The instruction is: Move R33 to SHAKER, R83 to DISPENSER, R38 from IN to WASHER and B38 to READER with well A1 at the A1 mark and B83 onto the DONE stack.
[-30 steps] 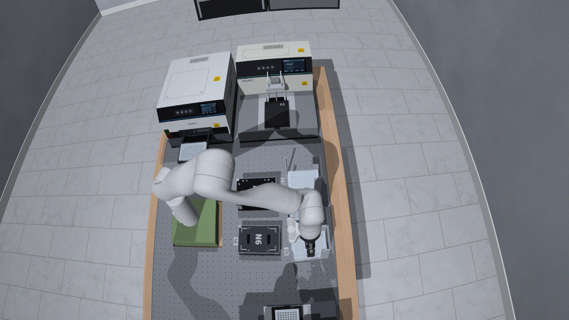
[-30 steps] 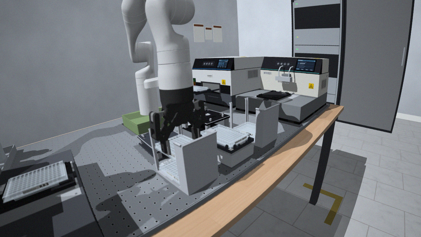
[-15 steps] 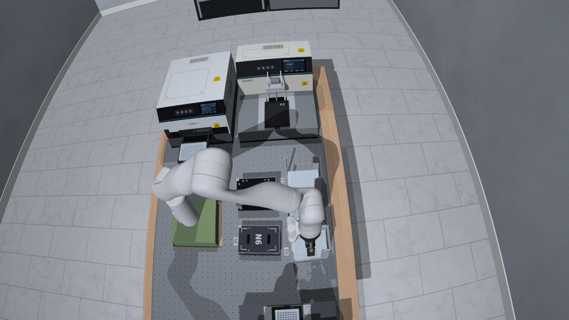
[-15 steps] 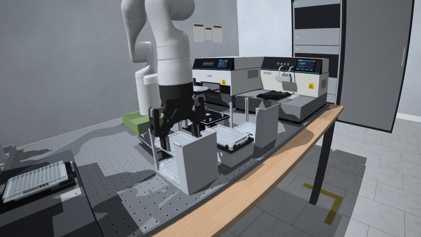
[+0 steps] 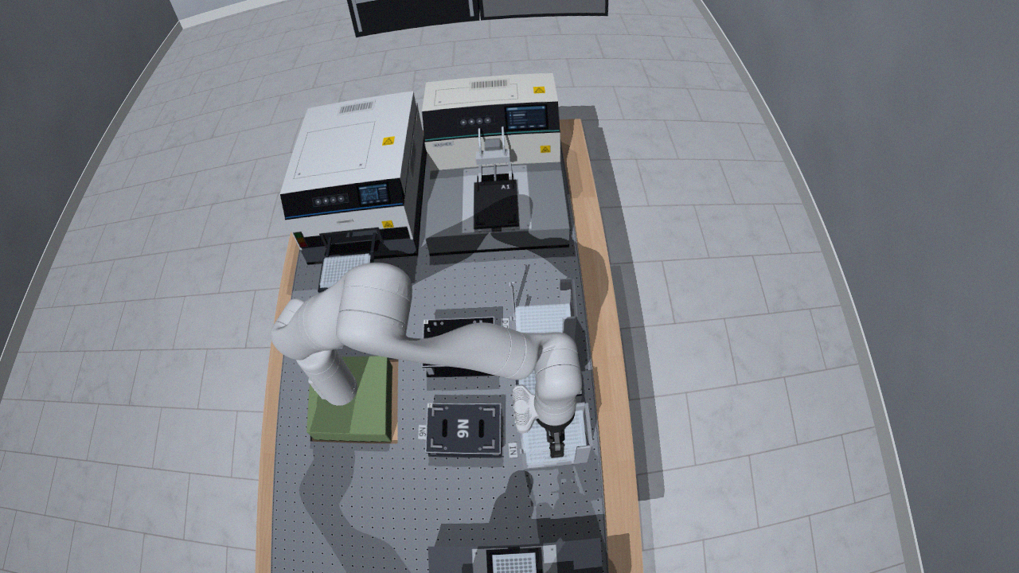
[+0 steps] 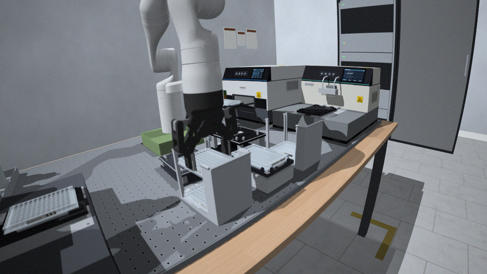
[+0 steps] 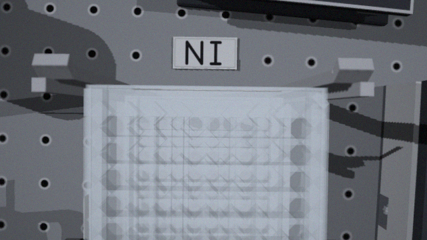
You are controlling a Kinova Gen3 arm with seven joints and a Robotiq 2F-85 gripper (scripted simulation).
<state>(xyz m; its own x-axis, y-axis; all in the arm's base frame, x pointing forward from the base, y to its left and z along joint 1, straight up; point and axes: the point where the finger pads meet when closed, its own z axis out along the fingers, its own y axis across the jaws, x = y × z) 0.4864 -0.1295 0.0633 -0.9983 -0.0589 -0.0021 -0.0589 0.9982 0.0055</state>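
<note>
My gripper (image 6: 207,155) hangs over the IN rack (image 6: 224,187) at the deck's right edge and also shows in the overhead view (image 5: 554,445). Its fingers stand wide on the sides of a clear well plate, R38 (image 6: 206,158), and hold it level near the top of the rack walls. That plate fills the wrist view (image 7: 205,163) below the IN label (image 7: 205,53). A second plate (image 6: 195,195) lies on the rack floor. The WASHER nest (image 5: 498,203) is black and holds no plate, with an A1 mark at its far end.
Plate R83 (image 6: 40,207) sits on the DISPENSER at the near end. A plate (image 6: 269,156) sits on the SHAKER beside IN. The DONE rack (image 6: 308,143) stands behind it. A plate (image 5: 345,269) sits at the READER. Nest N6 (image 5: 462,427) and a green bin (image 5: 353,402) lie to the left.
</note>
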